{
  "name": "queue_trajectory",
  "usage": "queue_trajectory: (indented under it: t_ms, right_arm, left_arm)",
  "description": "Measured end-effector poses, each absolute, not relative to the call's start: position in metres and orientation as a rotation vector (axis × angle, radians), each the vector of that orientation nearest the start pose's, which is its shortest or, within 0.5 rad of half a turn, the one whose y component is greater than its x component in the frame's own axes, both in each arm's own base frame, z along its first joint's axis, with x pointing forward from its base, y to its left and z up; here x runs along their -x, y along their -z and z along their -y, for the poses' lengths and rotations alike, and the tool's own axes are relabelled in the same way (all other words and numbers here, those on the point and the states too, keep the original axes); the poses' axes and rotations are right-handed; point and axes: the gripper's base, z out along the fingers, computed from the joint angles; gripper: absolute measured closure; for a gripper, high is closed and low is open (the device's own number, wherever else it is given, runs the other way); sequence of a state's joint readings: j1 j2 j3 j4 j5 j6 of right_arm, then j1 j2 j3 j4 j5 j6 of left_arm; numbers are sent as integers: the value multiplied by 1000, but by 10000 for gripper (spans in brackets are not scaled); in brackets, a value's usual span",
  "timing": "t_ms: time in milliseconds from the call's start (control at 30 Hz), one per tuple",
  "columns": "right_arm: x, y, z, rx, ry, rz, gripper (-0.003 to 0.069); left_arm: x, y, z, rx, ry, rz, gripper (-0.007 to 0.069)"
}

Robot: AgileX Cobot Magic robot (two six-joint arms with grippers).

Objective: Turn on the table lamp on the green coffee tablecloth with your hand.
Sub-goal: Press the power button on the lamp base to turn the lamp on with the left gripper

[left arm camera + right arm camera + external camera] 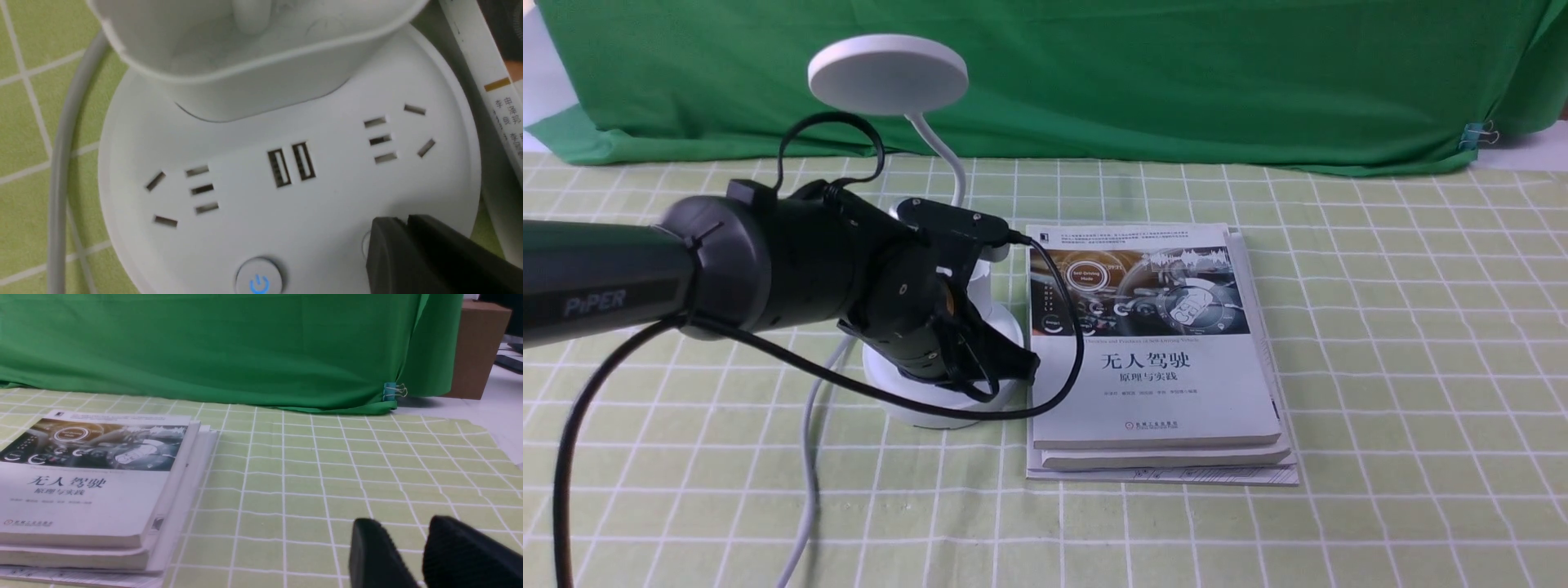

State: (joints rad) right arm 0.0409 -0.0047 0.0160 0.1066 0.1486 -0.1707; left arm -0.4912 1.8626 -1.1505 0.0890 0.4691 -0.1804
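1. Okay, target is the white table lamp (888,75) with the flat disc head: it stands on the light yellow-green gridded tablecloth (1380,327), left of the stacked white books (1147,392), its round white base (327,212) just beside them.
2. My black left gripper (404,228) has its fingers pressed together, nothing pinched. I read it as a blunt poker.
3. Key relation: base lies under those fingertips. They overlap a round white button (365,245), leaving only a sliver of its rim visible. Can't tell contact from a small gap.
4. The other button, white with a blue power mark (259,281), sits apart from the tips, fully outside their outline. Which one drives the light, I can't confirm; I'd judge the covered one is my aim.
5. Base is round, so no long axis to match; I'd push straight into its face, away from the cup-shaped holder (261,90).
6. Left arm is clearly nearer. Black right gripper (402,547) has its fingers spread, well apart from the lamp; no need for it.
7. Risk: sideways drift makes me miss the button.
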Motion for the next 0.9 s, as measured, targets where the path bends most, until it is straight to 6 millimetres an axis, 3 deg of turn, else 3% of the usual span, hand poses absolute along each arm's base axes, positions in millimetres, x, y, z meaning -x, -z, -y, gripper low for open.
queue_trajectory:
  t_ms: [567,767,900]
  right_arm:
    - [-56,-195,-4,99,6,-1640,414]
    - [-56,-195,-4,99,6,-1640,414]
    - [-56,-195,-4,99,6,-1640,414]
  left_arm:
    - [-329,-183,173,-493,156,-2634,606]
    - [-308,-230,162,-472,182,-2578,606]
    - [-269,-252,142,-452,214,-2546,606]
